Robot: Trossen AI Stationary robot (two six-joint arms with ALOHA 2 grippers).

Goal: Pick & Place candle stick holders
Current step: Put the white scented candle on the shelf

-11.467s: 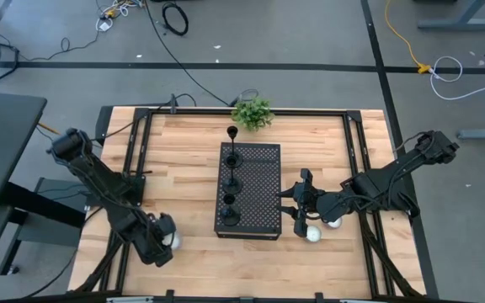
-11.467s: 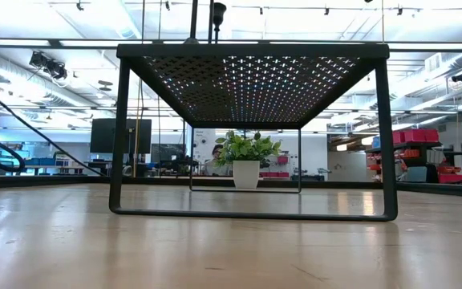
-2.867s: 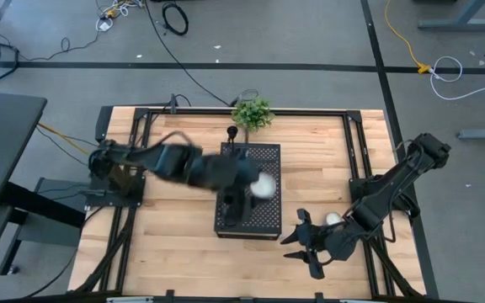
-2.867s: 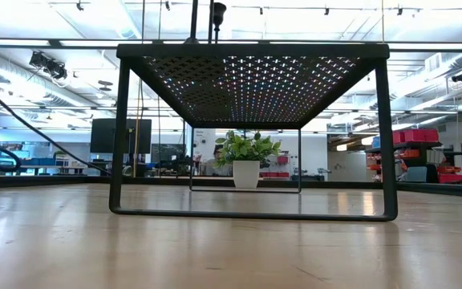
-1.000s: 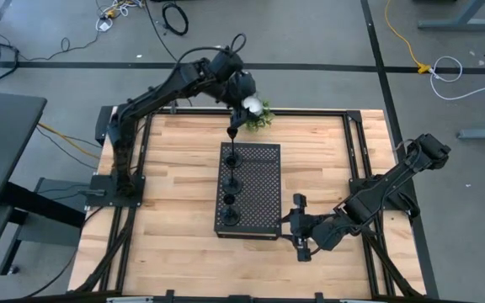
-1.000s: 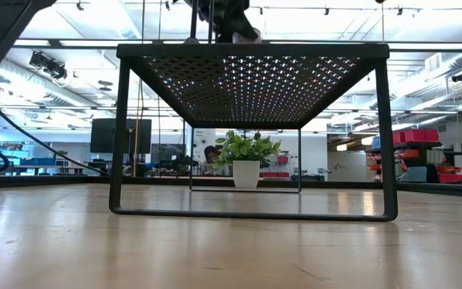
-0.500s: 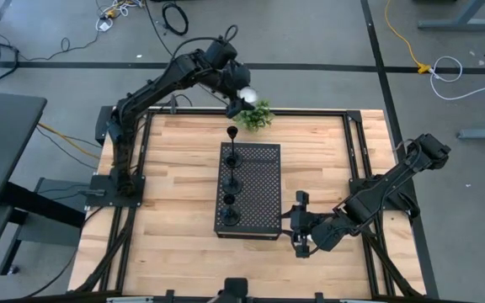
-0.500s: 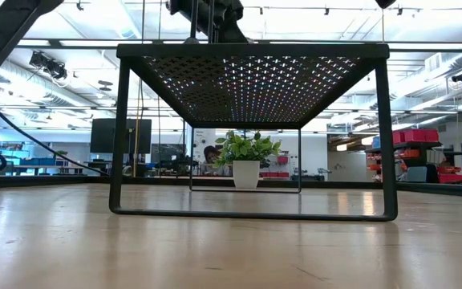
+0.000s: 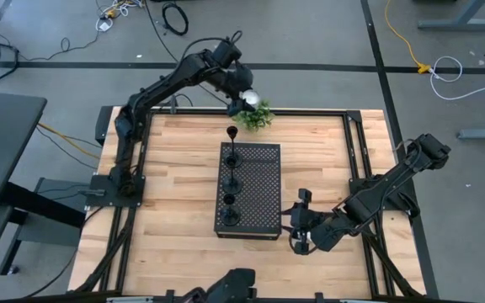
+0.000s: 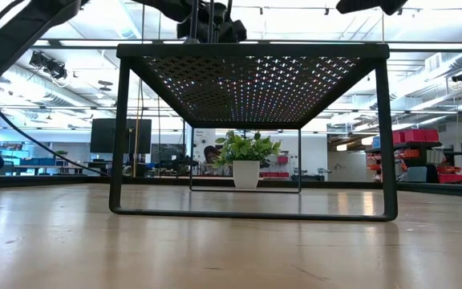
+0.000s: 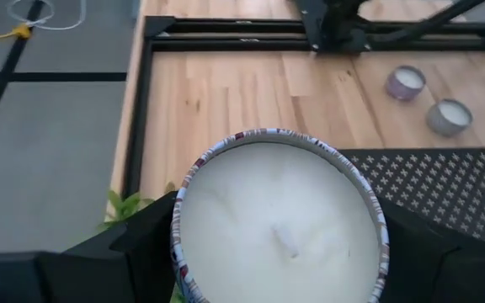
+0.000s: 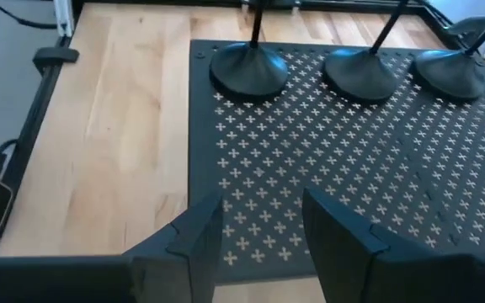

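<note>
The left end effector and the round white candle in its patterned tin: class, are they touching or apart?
Touching. The left wrist view shows the left end effector with dark fingers pressed against both sides of the round white candle, no gap visible.

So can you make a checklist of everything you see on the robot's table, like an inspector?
Surface: pale wooden table, with a dark metal frame round it.
Job's things: three candle stick holders stand in a row on the black perforated stand.
Clutter: two small candles in tins on the wood; a potted plant at the far edge.
Claws: left claw raised near the plant, shut on a white candle; right claw raised beside the stand, open, holding nothing.
Cables: black and yellow cables on the floor beyond the table.
Surroundings: grey floor; workshop room behind; a dark shape at the near table edge, cannot tell what.
</note>
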